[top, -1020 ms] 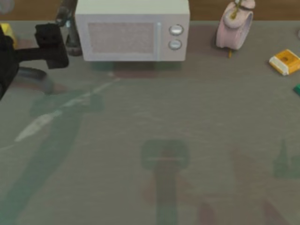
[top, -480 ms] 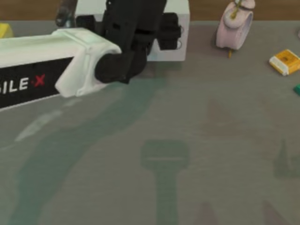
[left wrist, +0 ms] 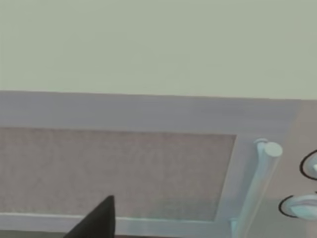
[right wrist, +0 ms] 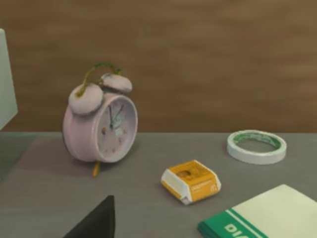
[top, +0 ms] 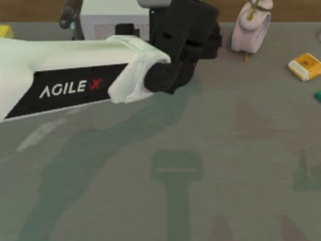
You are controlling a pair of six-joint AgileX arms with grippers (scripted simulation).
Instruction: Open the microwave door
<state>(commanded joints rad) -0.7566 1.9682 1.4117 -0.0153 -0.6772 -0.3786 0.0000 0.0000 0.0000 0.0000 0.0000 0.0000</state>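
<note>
The white microwave (top: 108,17) stands at the table's back edge, and my left arm covers most of its front from above. My left gripper (top: 193,25) hangs in front of its right part. In the left wrist view the microwave door (left wrist: 114,168) with its grey mesh window looks shut. Its pale bar handle (left wrist: 260,188) stands beside the silver knobs (left wrist: 303,206). One black fingertip (left wrist: 101,218) shows before the window, apart from it, with nothing held. My right arm is parked out of the top view, and its fingertip (right wrist: 99,220) stands over the bare table.
A pink alarm clock (top: 251,25) stands right of the microwave. A yellow box (top: 305,66) and a green-edged book (right wrist: 262,213) lie at the far right, with a tape roll (right wrist: 256,146) behind them. A yellow object (top: 5,31) sits at the back left.
My left arm has swung from the table's left side across the microwave's front, and its gripper has moved right towards the handle and knob side.
</note>
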